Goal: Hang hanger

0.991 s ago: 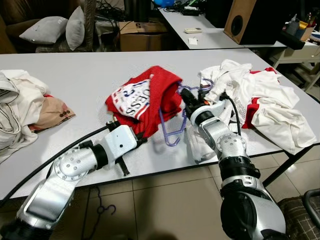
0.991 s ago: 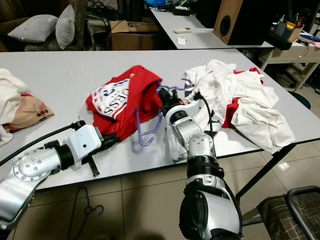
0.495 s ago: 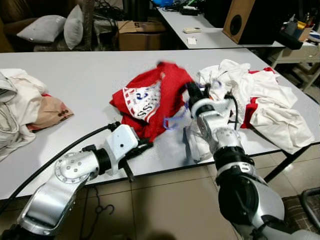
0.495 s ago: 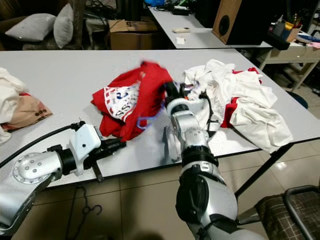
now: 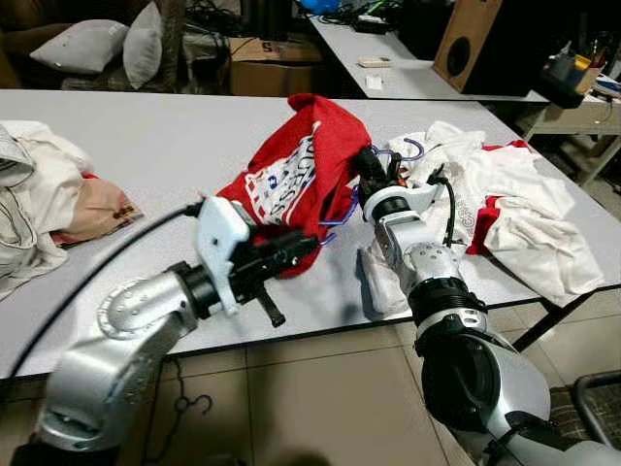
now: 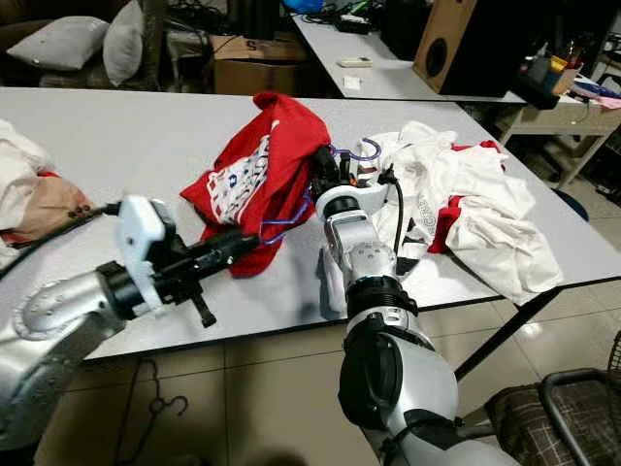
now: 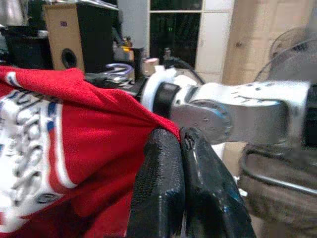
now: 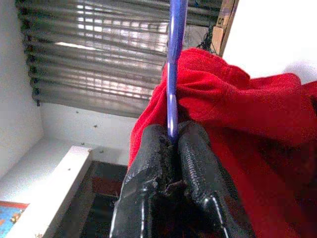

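**Red shirt and hanger lifted between both grippers**

1. Red shirt (image 5: 296, 180) – w/ white printed panel; raised in a peak above the desk (image 5: 146, 146), lower part draped down toward the desk's front edge. You have it gripped at one place.
2. Left gripper (image 5: 306, 248) – at shirt's lower hem, near front of desk. Left wrist view (image 7: 179, 136) gives you the detail the eye views lack: jaws pressed together, a fold of red cloth pinched at the tips.
3. Right gripper (image 5: 367, 167) – up beside the shirt's peak. Right wrist view (image 8: 172, 136): jaws clamped on a purple rod, red cloth bunched just behind.
4. Purple hanger (image 6: 281, 228) – thin wire; eye views show you a loop under the shirt's right edge and the hook (image 5: 412, 150) poking out past the right gripper. Wrist view gives just a straight length (image 8: 174, 59) rising from the jaws.
5. White & red clothes pile (image 5: 505, 209) – on desk, to your right of the shirt; part hangs over the front edge.
6. Cream/beige clothes pile (image 5: 44, 209) – desk's left end, well apart.
7. Background – wooden speaker (image 5: 475, 44) on a second desk, grey cushions (image 5: 107, 49), cardboard box (image 5: 277, 68).
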Controlling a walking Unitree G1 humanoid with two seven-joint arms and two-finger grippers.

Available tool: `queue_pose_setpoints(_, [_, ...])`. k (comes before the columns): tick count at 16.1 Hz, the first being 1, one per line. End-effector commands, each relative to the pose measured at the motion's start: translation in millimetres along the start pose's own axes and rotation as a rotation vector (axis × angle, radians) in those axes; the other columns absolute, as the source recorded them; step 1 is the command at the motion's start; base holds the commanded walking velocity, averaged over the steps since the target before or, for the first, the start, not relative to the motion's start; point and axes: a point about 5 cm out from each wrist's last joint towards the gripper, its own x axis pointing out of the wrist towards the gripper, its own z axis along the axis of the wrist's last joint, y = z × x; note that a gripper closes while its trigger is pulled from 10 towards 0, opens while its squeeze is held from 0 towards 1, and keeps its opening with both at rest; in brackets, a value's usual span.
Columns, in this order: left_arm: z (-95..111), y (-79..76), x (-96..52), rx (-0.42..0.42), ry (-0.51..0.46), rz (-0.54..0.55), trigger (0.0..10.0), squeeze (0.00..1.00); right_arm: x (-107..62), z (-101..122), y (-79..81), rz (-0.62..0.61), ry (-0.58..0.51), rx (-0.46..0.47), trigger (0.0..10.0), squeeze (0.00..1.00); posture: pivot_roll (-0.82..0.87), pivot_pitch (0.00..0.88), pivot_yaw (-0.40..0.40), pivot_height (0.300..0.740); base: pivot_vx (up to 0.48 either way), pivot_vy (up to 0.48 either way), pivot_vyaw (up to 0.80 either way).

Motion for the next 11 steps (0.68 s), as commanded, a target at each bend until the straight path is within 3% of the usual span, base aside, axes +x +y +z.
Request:
queue_pose_setpoints(1, [2, -12.8, 0.8, -0.013, 0.021, -0.088, 0.0, 0.0, 5.7, 1, 11.8, 0.034, -0.035, 0.048, 10.0, 0.0, 0.14, 0.0, -0.134, 0.74, 0.0, 0.0, 0.0])
queue_pose_setpoints(6, [-7, -26.3, 7.1, -0.046, 0.108, -0.179, 0.0, 0.0, 7.7, -5, 14.5, 0.034, -0.041, 0.125, 10.0, 0.0, 0.14, 0.0, -0.13, 0.74, 0.0, 0.0, 0.0])
queue_pose_setpoints(9, [-1, -24.3, 14.1, -0.063, 0.059, -0.17, 0.0, 0.0, 7.8, -7, 10.8, -0.005, -0.046, 0.081, 10.0, 0.0, 0.14, 0.0, -0.128, 0.74, 0.0, 0.0, 0.0])
queue_pose_setpoints(11, [10, -22.5, 23.2, -0.112, -0.025, -0.168, 0.0, 0.0, 6.3, -14, 4.5, -0.055, -0.05, 0.017, 10.0, 0.0, 0.13, 0.0, -0.123, 0.74, 0.0, 0.0, 0.0])
